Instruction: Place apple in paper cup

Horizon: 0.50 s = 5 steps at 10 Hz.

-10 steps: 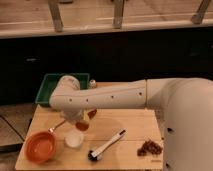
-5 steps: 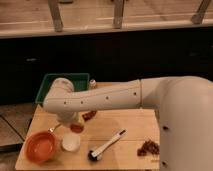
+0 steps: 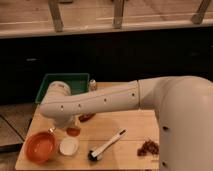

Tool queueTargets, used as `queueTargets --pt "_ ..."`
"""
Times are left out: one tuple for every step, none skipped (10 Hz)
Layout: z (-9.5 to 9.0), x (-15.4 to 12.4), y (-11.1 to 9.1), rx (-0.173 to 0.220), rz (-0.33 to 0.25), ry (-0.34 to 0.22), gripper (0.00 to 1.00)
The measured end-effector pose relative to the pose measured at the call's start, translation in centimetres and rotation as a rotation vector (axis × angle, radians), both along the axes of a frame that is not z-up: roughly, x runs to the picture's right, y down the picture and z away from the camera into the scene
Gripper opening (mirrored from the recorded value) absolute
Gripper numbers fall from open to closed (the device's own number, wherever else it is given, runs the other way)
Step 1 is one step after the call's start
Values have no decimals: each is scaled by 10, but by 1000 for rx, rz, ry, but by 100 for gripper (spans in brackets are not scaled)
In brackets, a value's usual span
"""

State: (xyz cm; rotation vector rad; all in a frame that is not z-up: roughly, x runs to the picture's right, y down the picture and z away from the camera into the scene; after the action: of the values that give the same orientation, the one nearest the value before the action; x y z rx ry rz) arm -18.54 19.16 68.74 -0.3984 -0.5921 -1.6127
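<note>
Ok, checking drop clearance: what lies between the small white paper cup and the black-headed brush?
Only bare wooden table, in the camera view. The gripper, holding the small white cup, hangs near the orange pan.

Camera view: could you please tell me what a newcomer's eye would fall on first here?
The big white arm sweeping in from the right across the wooden table dominates. Its gripper, low at the arm's left end, appears to hold the paper cup right next to the orange pan. A green tray sits behind, with a brush and a grape cluster toward the front right.
</note>
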Motion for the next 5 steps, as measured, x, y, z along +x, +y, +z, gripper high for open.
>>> queueTargets --pt "-1 -2 2 -1 -3 -9 8" --pt "-4 -3 6 -3 -9 -20 8" --pt "-7 -6 11 -8 -13 -33 8" --pt "-9 -9 13 -8 -17 -42 8" --pt "-11 -12 15 -10 -23 -51 8"
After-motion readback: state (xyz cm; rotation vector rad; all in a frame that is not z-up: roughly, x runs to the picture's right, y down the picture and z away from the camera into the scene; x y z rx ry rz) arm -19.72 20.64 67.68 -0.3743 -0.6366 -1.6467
